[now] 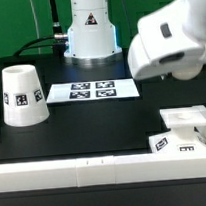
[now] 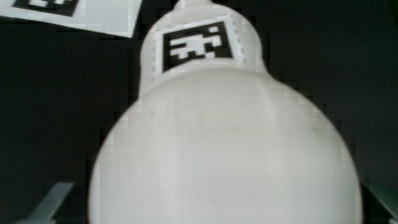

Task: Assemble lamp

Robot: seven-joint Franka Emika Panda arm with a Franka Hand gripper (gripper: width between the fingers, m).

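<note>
The white bulb [image 2: 214, 140] fills the wrist view, its neck with a black-and-white tag pointing away from the camera. My gripper [image 2: 214, 215] is closed around its wide round end; a grey finger [image 2: 39, 205] shows beside it. In the exterior view the gripper [image 1: 179, 70] hangs blurred above the table at the exterior view's right, and part of the bulb shows below the hand. The cone shade [image 1: 22, 95] stands upright at the exterior view's left. The flat square base [image 1: 185, 127] lies at the exterior view's right near the front.
The marker board [image 1: 92, 90] lies in the middle of the black table; its corner also shows in the wrist view [image 2: 71, 12]. A white rail [image 1: 86, 170] runs along the front edge. The robot's white pedestal [image 1: 90, 32] stands at the back.
</note>
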